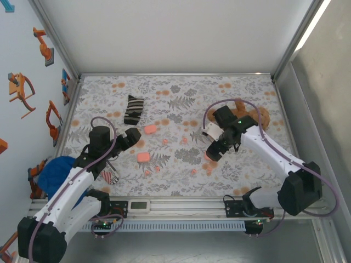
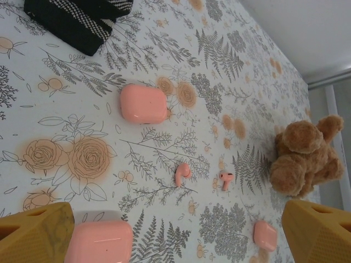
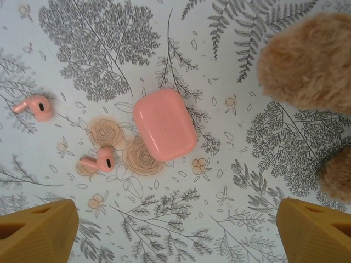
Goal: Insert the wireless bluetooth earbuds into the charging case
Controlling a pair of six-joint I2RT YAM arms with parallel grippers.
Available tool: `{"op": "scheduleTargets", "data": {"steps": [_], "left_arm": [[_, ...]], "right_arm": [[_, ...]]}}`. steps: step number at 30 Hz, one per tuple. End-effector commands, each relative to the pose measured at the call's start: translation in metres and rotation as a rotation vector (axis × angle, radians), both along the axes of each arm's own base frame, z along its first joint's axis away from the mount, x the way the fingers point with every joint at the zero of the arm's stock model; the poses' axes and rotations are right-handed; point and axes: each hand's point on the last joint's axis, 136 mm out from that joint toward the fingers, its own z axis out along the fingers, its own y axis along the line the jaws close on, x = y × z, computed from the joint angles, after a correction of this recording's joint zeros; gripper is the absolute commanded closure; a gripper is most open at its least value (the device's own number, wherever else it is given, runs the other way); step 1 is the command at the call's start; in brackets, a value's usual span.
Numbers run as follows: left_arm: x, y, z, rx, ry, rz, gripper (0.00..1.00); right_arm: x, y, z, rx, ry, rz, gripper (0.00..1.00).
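1. Top external view: locate the left gripper (image 1: 129,139) over the left part of the floral cloth (image 1: 181,93) and the right gripper (image 1: 214,152) over the right part. The two are well apart.
2. Check the left gripper. Its jaws stand wide apart with nothing between them.
3. Check the right gripper. Its jaws also stand wide apart and hold nothing.
4. Find the earbuds (image 3: 38,106) lying loose on the cloth, none seated in a case. In the right wrist view, two of them lie near a closed right case (image 3: 164,124) without touching it. Neither finger touches that case.
5. In the left wrist view, note two more earbuds in the middle of the cloth, between the far left case (image 2: 143,103) and the teddy bear (image 2: 304,159).
6. Note the near left case (image 2: 98,241) just beside one yellow finger of the left gripper. They do not touch.
7. Observe the striped sock (image 1: 134,109) at the far left of the cloth and the teddy bear at the far right.
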Motion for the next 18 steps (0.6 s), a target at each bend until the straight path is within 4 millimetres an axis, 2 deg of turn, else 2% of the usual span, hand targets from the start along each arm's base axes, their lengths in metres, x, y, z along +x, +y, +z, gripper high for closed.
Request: {"op": "scheduleTargets", "data": {"steps": [1, 9, 18], "left_arm": [[-0.002, 0.001, -0.007, -0.002, 0.018, 0.014, 0.04], [-0.006, 0.007, -0.009, 0.016, 0.019, 0.034, 0.04], [-0.007, 0.009, -0.011, 0.026, 0.029, 0.042, 0.04]], "right_arm": [[0.000, -0.008, -0.011, -0.115, 0.021, 0.050, 0.13], [0.001, 0.004, -0.048, -0.134, 0.067, 0.084, 0.29], [0.005, 0.006, -0.076, -0.190, 0.119, 0.108, 0.35]]}}
